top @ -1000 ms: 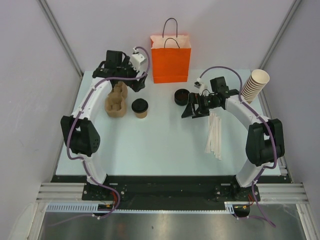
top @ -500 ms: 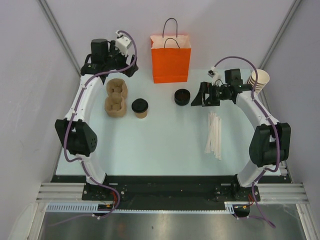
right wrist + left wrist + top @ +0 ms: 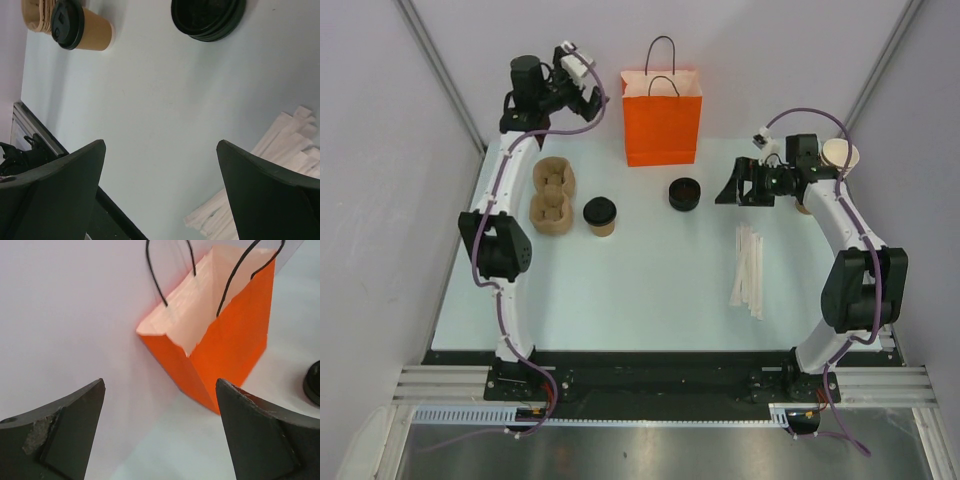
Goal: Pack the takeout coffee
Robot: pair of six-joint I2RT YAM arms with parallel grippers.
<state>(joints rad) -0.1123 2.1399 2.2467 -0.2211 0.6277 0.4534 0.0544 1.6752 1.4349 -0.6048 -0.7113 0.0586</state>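
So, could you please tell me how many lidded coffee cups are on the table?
1: the takeout coffee stands beside the cup carrier; the orange bag's inside is partly hidden.

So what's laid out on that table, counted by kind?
Orange paper bag: 1
Lidded coffee cup: 1
Cardboard cup carrier: 1
Stack of black lids: 1
Stack of lidless paper cups: 1
Pile of white paper-wrapped sticks: 1
Total: 6
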